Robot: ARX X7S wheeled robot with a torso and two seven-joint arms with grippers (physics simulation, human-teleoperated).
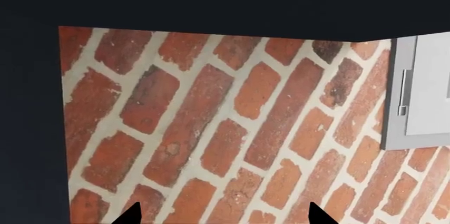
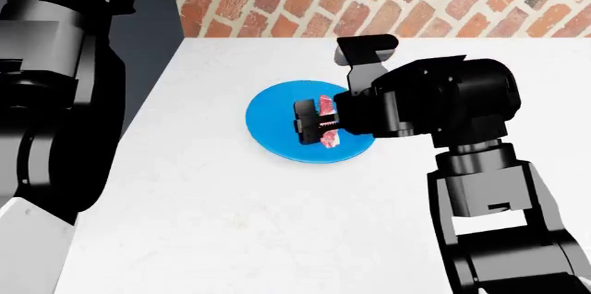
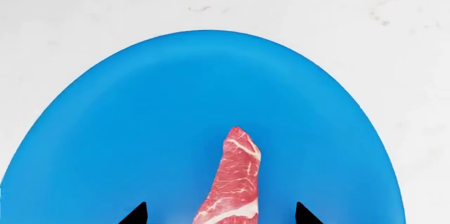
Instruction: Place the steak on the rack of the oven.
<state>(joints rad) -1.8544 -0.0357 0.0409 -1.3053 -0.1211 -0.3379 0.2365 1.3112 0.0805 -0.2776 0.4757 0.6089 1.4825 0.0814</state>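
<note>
Steak (image 3: 235,182) lying on blue plate (image 3: 140,129), right end effector (image 2: 314,122) spread wide astride it, left end effector (image 1: 221,214) parted.

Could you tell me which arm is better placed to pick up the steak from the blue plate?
The right. Its pincer is over the blue plate with the steak between its open fingertips. The left pincer points at a brick wall, and that arm stands off the counter's left edge.
</note>
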